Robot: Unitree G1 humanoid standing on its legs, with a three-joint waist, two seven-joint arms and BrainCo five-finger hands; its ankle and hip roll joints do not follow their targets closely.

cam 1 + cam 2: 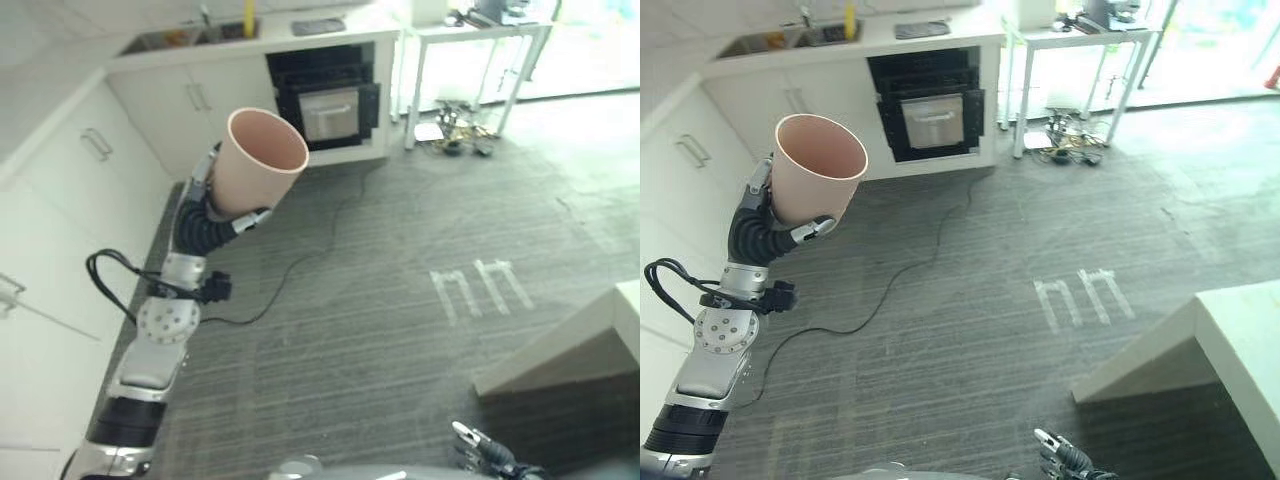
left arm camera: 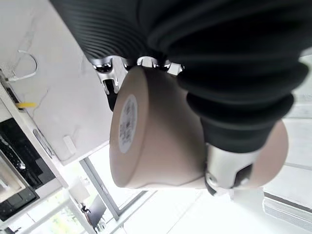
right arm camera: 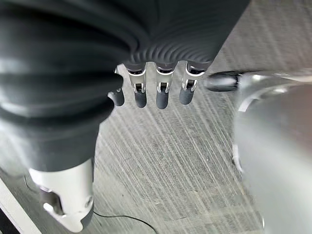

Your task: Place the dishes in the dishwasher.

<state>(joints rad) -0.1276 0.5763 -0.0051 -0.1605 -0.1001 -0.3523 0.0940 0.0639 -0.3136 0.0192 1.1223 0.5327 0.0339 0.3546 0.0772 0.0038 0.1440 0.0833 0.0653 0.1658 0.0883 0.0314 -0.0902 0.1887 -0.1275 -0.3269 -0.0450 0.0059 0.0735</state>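
My left hand point(image 1: 200, 228) is raised at the left with a tall beige cup point(image 1: 255, 160) in it, mouth tilted up and toward the room. In the left wrist view the fingers point(image 2: 109, 80) and the thumb point(image 2: 224, 170) wrap round the cup point(image 2: 156, 141), whose labelled base faces the camera. The dishwasher point(image 1: 325, 95) is a black built-in unit under the far counter, well beyond the cup. My right hand point(image 1: 485, 452) hangs low at the bottom edge. Its fingers point(image 3: 163, 92) are straight over the grey carpet and hold nothing.
White cabinets point(image 1: 90, 150) run along the left wall up to a counter with a sink point(image 1: 165, 40). A white table point(image 1: 470, 35) with cables beneath it stands at the far right. A white counter corner point(image 1: 590, 340) juts in at the lower right. Pale tape marks point(image 1: 480, 285) lie on the carpet.
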